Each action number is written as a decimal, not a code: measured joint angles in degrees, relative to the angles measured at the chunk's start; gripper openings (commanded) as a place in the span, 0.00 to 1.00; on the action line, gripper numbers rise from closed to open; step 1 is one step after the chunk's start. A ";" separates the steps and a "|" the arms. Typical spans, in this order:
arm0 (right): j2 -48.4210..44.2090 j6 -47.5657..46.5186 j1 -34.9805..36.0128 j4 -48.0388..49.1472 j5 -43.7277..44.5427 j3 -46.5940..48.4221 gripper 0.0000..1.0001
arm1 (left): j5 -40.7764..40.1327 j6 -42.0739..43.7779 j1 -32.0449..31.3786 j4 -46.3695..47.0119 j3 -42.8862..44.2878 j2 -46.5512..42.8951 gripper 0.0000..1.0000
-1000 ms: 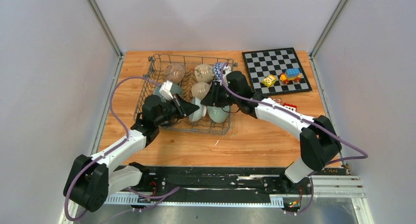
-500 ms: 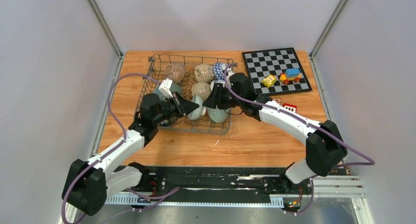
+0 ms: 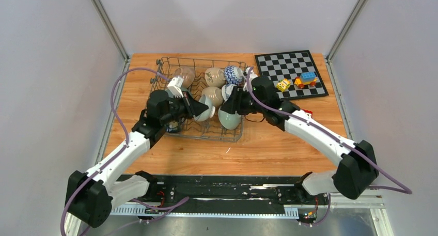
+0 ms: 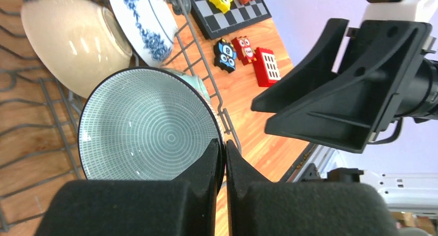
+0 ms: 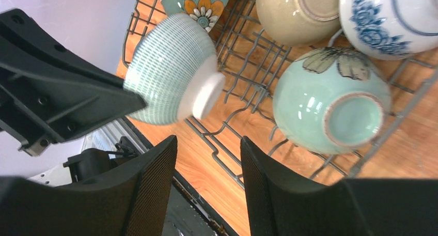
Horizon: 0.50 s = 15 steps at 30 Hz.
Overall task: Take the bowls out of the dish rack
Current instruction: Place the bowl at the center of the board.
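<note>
1. The ribbed teal bowl (image 5: 170,65) is judged to be glazed ceramic: stiff, fairly heavy, slippery and breakable. The rim is the likeliest place for a pinch.
2. It is clamped by its rim in the left end effector (image 4: 222,145). It is tipped on edge over the near part of the dish rack (image 3: 196,58) and appears lifted off the wires.
3. The right end effector (image 5: 207,143) is held above the rack with its jaws apart and nothing between them.
4. In the rack are seen a mint butterfly bowl (image 5: 330,107), a beige bowl (image 5: 297,11), a blue-and-white bowl (image 5: 387,19) and a floral bowl (image 5: 199,3).
5. The rack is carried by the table (image 3: 268,148).
</note>
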 measured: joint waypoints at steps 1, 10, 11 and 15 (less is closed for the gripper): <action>-1.05 -0.35 -0.28 -0.70 0.35 -0.09 0.60 | -0.26 1.01 -0.11 -1.42 1.27 0.07 0.00; -16.65 -7.67 -1.62 -11.65 7.93 -0.37 0.84 | -12.55 18.69 -10.10 -19.58 18.01 0.85 0.00; -18.23 -8.31 -1.62 -13.22 8.74 -0.33 0.84 | -14.19 20.68 -11.72 -21.38 19.12 0.85 0.00; -22.62 -10.34 -1.62 -19.30 10.95 -0.02 0.84 | -22.23 29.29 -18.62 -28.83 22.86 0.90 0.00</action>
